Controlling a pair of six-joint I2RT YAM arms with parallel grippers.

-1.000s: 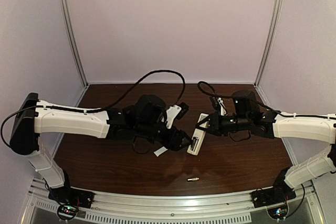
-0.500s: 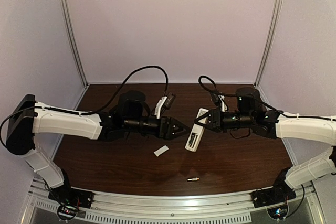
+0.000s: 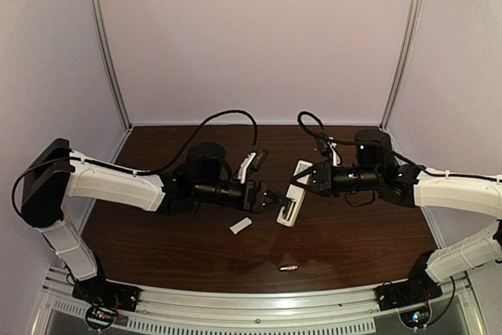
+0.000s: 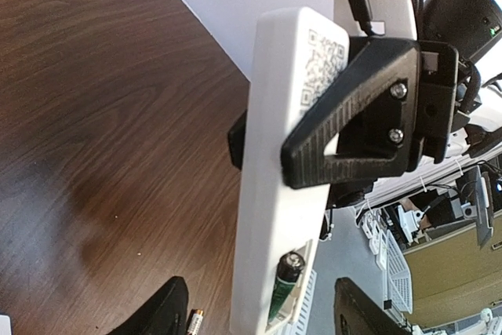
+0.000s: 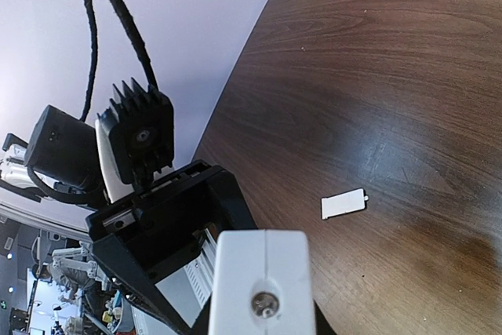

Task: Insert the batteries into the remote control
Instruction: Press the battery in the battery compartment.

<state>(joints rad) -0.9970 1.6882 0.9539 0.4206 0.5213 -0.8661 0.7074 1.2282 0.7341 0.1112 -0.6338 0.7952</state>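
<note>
My right gripper (image 3: 308, 181) is shut on the remote control (image 3: 293, 196), a slim white bar held above the table with its back showing. In the left wrist view the remote control (image 4: 282, 154) has an open compartment at its lower end, and one dark battery (image 4: 286, 276) sits in it. My left gripper (image 4: 263, 310) is open, with a finger (image 4: 161, 313) on each side of that end and not touching it. The second battery (image 3: 289, 268) lies on the table near the front edge. In the right wrist view my right gripper (image 5: 261, 327) holds the remote control (image 5: 263, 268) end-on.
A small flat white cover piece (image 3: 241, 225) lies on the brown table (image 3: 157, 233) just below my left gripper, and the cover piece (image 5: 343, 205) also shows in the right wrist view. Black cables arc over both wrists. Walls enclose the back and sides.
My left gripper has turned a little and is still beside the remote's lower end. The right gripper lifted the remote slightly.
</note>
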